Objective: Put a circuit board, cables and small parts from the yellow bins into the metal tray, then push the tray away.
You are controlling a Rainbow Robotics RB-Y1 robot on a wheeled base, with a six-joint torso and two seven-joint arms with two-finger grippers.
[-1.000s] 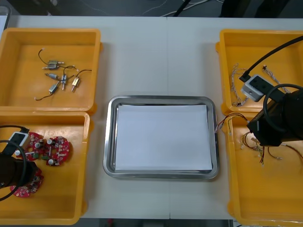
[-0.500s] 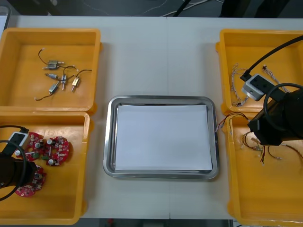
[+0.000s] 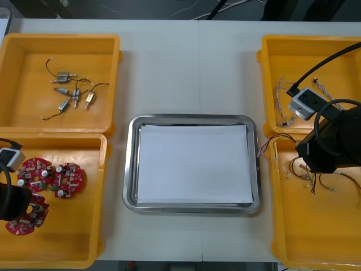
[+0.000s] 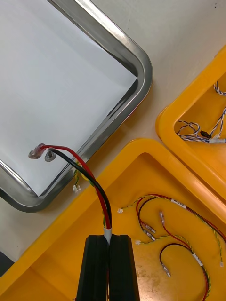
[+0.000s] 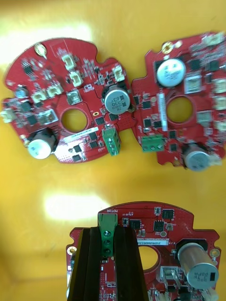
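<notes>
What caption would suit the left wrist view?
Left gripper clamps a round red circuit board by its green connector; two more boards lie beyond.

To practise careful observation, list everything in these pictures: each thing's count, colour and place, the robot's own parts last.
Table: one, light, under everything.
Bins: four, yellow, two at each side of the table.
Tray: one, metal with white inside, between the bins.
Small metal parts: about five, silvery with dark wires, far left bin.
Circuit boards: three, red, near left bin.
Twisted cables: several, blue and white, far right bin.
Loose cables: several, red and yellow, near right bin.
Held cable: one, red and black, in the right hand.
Left hand: one, black, near left bin, shut on one circuit board.
Right hand: one, black, above the near right bin.
</notes>
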